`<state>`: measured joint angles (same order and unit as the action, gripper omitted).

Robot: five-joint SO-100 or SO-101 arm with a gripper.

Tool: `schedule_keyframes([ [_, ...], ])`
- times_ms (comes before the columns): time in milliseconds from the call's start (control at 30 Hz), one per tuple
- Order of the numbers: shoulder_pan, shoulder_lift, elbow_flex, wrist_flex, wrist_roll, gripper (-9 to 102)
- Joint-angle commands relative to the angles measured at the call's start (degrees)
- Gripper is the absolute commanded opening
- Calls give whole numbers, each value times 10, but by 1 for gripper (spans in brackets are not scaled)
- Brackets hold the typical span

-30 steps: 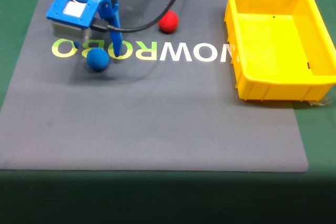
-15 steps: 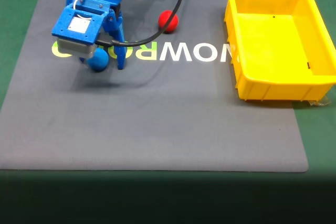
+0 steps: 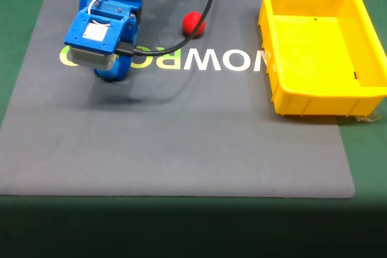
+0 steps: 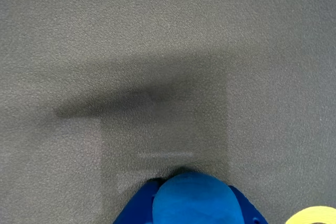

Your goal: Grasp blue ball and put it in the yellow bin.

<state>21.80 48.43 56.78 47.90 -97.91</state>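
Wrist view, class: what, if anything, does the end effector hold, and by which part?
The blue ball, it appears: it sits between the blue fingers, which press its two opposite sides. Whether it has left the grey mat cannot be told.

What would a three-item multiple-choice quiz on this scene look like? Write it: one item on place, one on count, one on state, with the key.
1. Where does the red ball lie in the fixed view?
A. In the yellow bin
B. On the grey mat, left of the bin
C. On the green surface

2. How many things lie in the yellow bin?
A. None
B. One
C. Two

3. How does the gripper stand to the blue ball?
A. Far from it
B. Above the bin with it
C. Around it at the mat

Key: 1 B, the ball sits on the mat near the lettering. 2 A, the bin's floor is bare. 3 C, the wrist view shows the ball between blue fingers.
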Motion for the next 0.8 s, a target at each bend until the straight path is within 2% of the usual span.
schedule_keyframes([
  [0, 0, 12, -33, -2, 10, 0],
  [433, -24, 138, -33, -12, 11, 0],
  [767, -145, 296, 27, -8, 37, 0],
])
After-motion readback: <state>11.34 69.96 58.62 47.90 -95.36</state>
